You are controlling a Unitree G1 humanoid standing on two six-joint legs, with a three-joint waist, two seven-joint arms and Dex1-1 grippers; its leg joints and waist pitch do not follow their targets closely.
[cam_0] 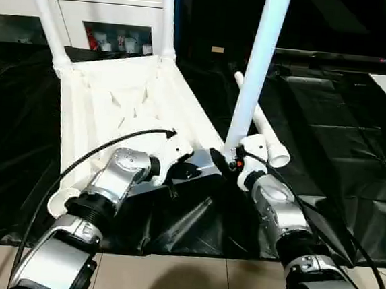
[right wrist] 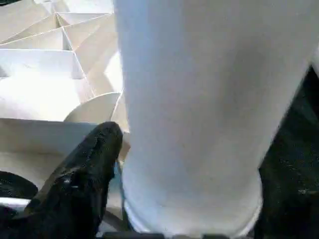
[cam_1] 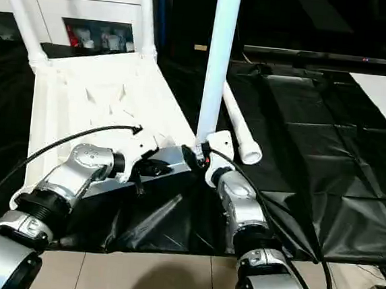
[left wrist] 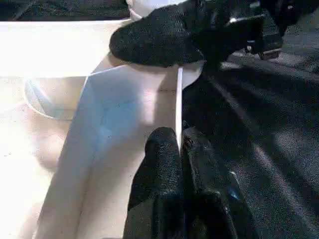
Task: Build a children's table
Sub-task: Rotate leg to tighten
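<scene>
I see the upturned tabletop [cam_0: 94, 109] with two far legs [cam_0: 167, 20] fitted; my right gripper [cam_0: 234, 163] clamps a third leg [cam_0: 257, 69] over its near corner socket while my left gripper [left wrist: 178, 149] pinches the rim [left wrist: 178, 104], and the fourth leg [cam_0: 265, 132] lies loose on the black sheet [cam_0: 341, 151].

A lab: black sheeting [cam_0: 328, 143] on the bench, white cabinet [cam_0: 103, 15] behind.
</scene>
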